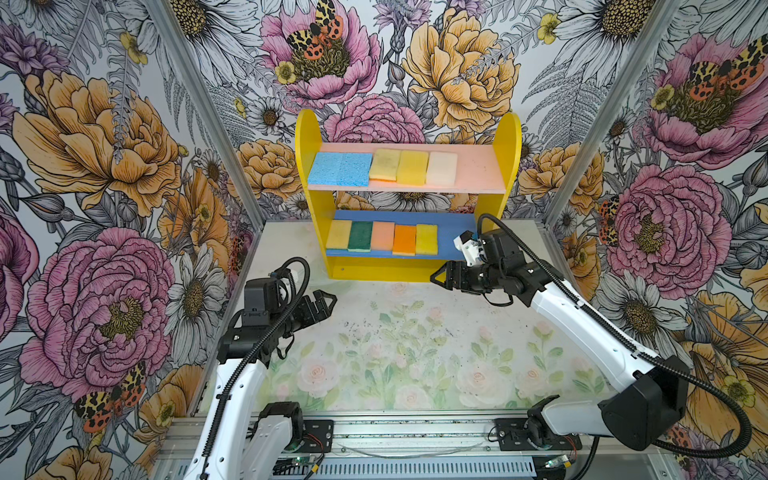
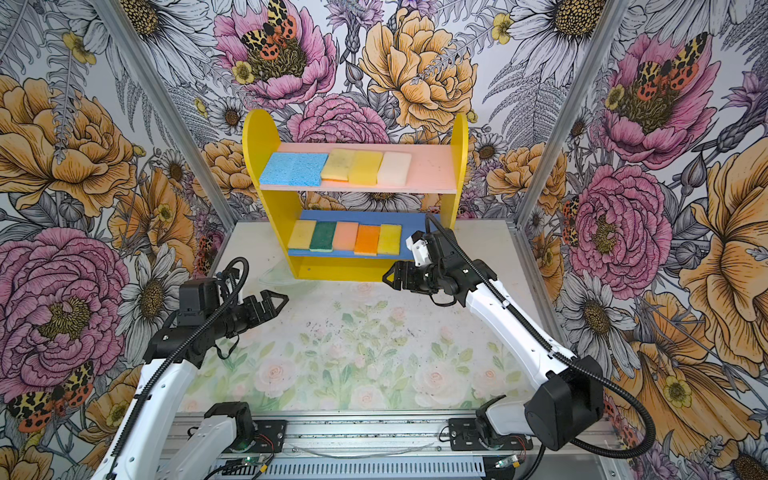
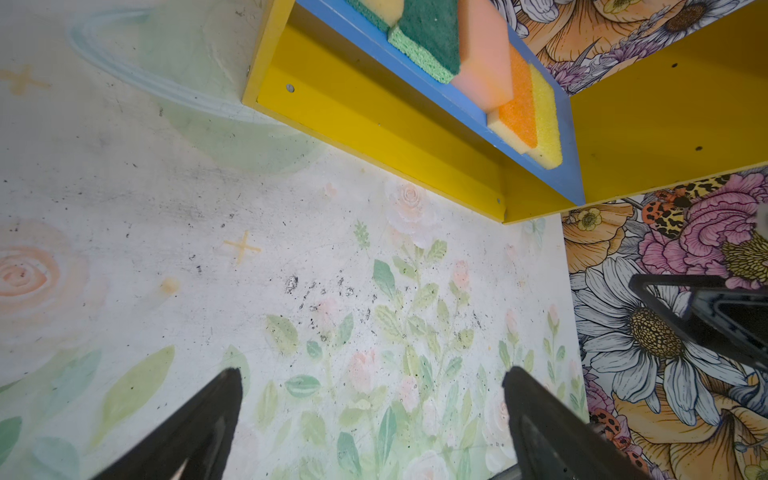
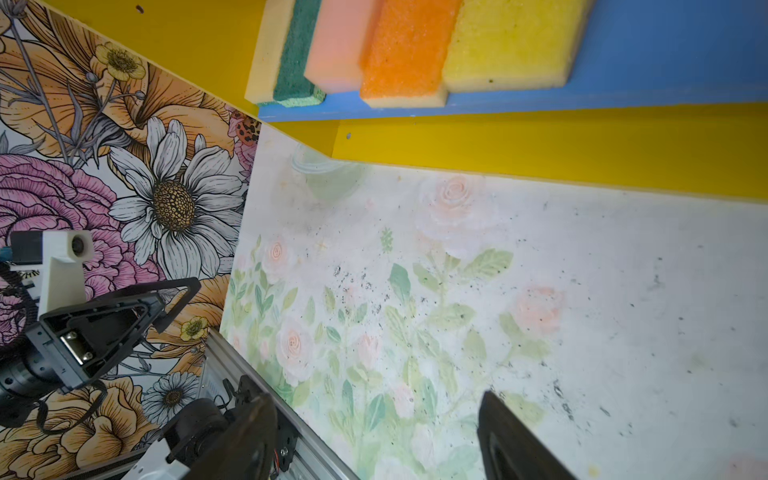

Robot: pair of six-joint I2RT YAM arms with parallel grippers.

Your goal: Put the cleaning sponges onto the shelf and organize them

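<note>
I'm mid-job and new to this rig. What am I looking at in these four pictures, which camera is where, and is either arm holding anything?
You see two white robot arms, the left arm and the right arm. The two wide pictures come from one overhead camera head, so they show nearly the same scene. The other two come from cameras on the wrists, looking past the black left fingers and right fingers, which do the grasping. Both pairs are spread open and hold nothing. At the back stands the shelf. Ten sponges lie on it: five on the pink upper board, five on the blue lower board. No sponge shows on the table.
</note>
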